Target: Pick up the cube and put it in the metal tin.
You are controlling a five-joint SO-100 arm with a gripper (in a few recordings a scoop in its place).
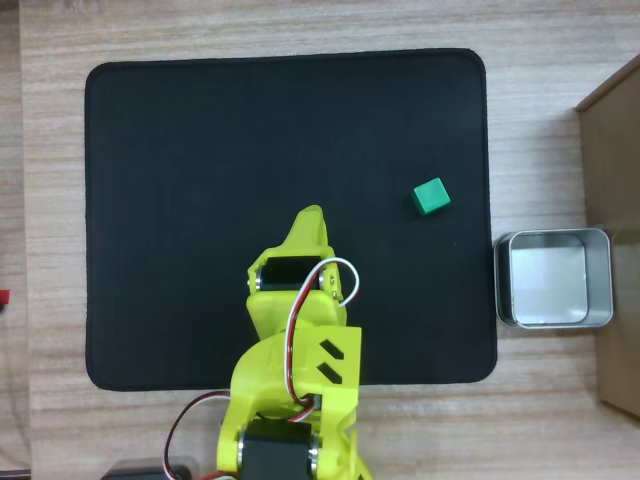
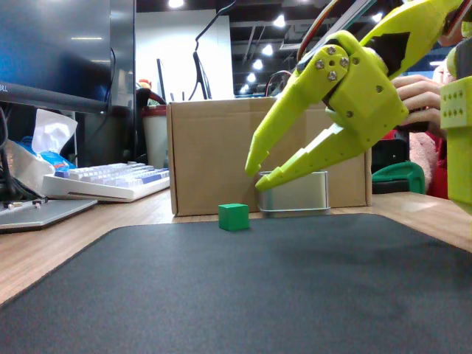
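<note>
Small solid green cube (image 1: 431, 196) resting flat on the black rectangular mat (image 1: 200, 150), toward the right side in the overhead view, a little rotated against the mat's edges. Shiny silver rectangular metal tin (image 1: 505, 285) standing off the mat's right edge on the wooden table (image 1: 300, 30), nearer the arm's base than the cube, empty, with a brown cardboard box (image 1: 610, 180) just beside it on the far right.

Yellow two-finger gripper (image 2: 257, 175) hanging above the mat mid-air, fingers parted and holding nothing, tips angled downward; in the overhead view positioned left of the cube and well apart from it.

Step in hand, by judgement: the reach toward the cube, with nothing grasped yet.

To do it well:
- Swing right and extend farther out until the spread fingers straddle the cube.
- Turn the wrist so the fingers meet two opposite flat faces, not the corners, given the cube's slight rotation.
- Descend low enough to grip at mid-height, stopping short of pressing into the mat.
- Close firmly, then lift straight up before swinging toward the tin.
- Clear the tin's low wall before releasing over the pale bottom.
</note>
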